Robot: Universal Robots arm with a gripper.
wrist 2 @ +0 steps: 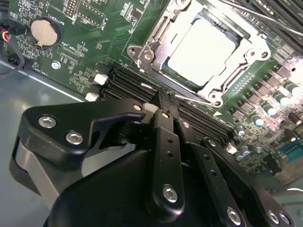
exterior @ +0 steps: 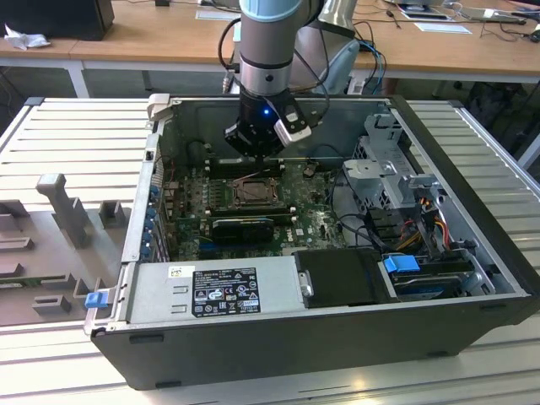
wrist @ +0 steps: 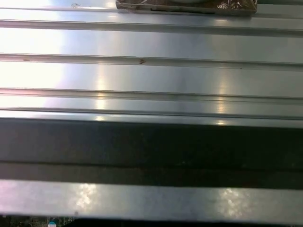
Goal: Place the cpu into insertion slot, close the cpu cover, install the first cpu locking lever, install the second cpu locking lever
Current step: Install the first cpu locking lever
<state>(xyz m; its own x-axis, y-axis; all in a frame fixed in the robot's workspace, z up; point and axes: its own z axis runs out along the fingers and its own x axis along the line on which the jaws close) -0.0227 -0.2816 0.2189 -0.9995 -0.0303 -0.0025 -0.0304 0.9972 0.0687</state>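
Observation:
The pale square cpu (wrist 2: 201,52) lies in the insertion slot (exterior: 253,192) on the green motherboard. The dull-silver cpu cover (wrist 2: 152,51) lies flat around it, and the chip shows through its window. A thin wire locking lever (wrist 2: 196,98) runs along the socket's near edge and ends at my fingertips. My black gripper (wrist 2: 168,97) hangs just beside that edge with its two fingers pressed together. I cannot tell whether the wire is pinched between them. In the exterior view the gripper (exterior: 253,145) hovers low over the board, just behind the socket.
Black memory slots (wrist 2: 128,85) run beside the socket, and a coin battery (wrist 2: 43,32) sits further off. A long black card (exterior: 245,226), the power supply (exterior: 215,291) and a drive cage (exterior: 388,169) crowd the case. A ribbed metal table (wrist: 151,75) lies outside.

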